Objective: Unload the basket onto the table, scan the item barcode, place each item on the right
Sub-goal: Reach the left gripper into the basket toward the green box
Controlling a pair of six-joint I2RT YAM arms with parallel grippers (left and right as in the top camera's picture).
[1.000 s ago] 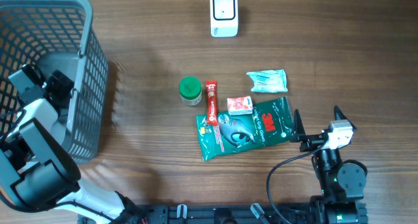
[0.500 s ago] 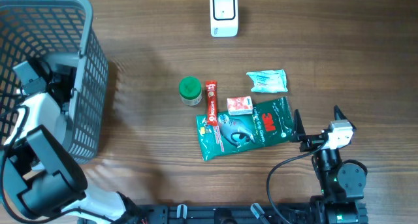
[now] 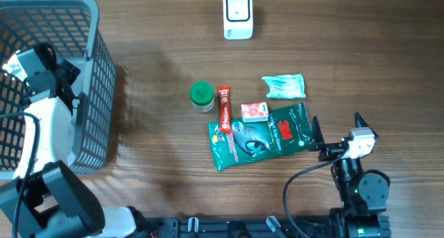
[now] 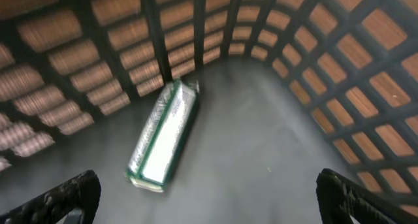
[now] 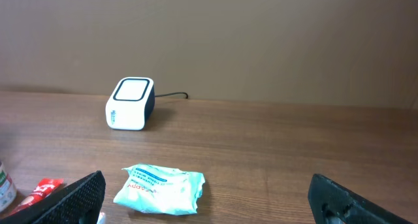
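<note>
The white barcode scanner (image 3: 237, 14) stands at the table's far edge and shows in the right wrist view as scanner (image 5: 130, 104). My left gripper (image 4: 209, 201) hangs open inside the grey basket (image 3: 91, 37), above a green-and-white box (image 4: 163, 136) lying on the basket floor; nothing is between its fingers. Its arm (image 3: 41, 116) reaches in from the near side. My right gripper (image 3: 338, 130) rests open and empty near the front right, facing a pale teal wipes packet (image 5: 161, 188).
In the middle of the table lie a green-capped jar (image 3: 202, 96), a red tube (image 3: 224, 106), a small red-and-white box (image 3: 254, 112), a green 3M pack (image 3: 260, 135) and the wipes packet (image 3: 283, 86). The basket's mesh walls (image 4: 196, 28) surround the left gripper.
The left arm has lifted higher above the basket floor, its wrist moving toward the far side. The right arm and the table items have not moved.
</note>
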